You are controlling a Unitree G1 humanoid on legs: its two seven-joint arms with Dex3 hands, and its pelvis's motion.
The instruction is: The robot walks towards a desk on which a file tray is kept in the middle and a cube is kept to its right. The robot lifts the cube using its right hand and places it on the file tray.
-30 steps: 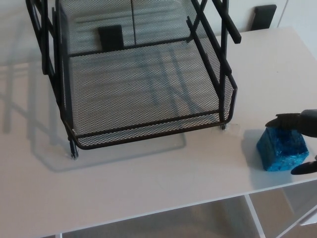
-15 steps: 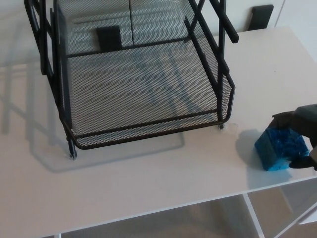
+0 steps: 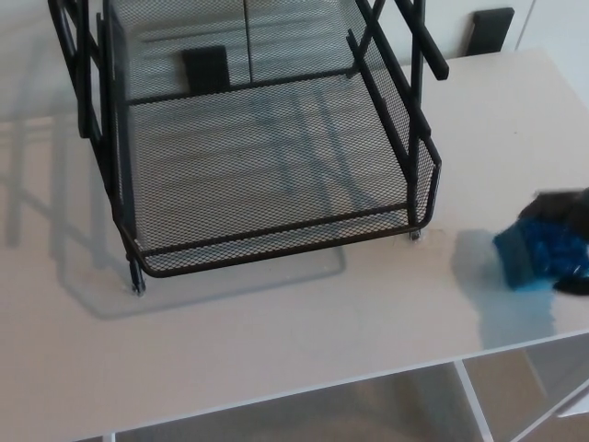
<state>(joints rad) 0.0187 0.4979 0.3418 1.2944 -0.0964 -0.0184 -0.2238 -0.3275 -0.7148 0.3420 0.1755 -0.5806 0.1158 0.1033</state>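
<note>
- Your right hand (image 3: 569, 210) is cut off by the right edge of the frame. Only dark, smeared finger parts show, one above the cube (image 3: 532, 260) and one below it.
- Both finger parts lie against the cube, so the fingers are closed on it and hold it between them. You cannot count them through the blur.
- The cube is also blurred, and its right side is lost behind the fingers and the frame edge.
- The cube sits at the right edge of the frame, a little below mid-height. It is over the desk (image 3: 276, 359) near its front right corner, and well apart from the tray (image 3: 276, 244).
- A pale bluish shadow (image 3: 502, 308) spreads on the desk below and to the left of the cube. You cannot tell for sure whether the cube touches the surface.
- A darker blue face of the cube turns toward the left of the frame, and a brighter, patterned face turns toward the lower right. It stands skewed to the desk's front edge.
- The cube looks about as wide as it is tall, so no long axis can be made out.
- The tray fills the upper left and centre of the frame. Its low front lip faces the lower edge, and its posts and upper parts are cut off at the top.
- A dark block (image 3: 492, 28) shows beyond the desk at the upper right. What it is stays unclear.
</note>
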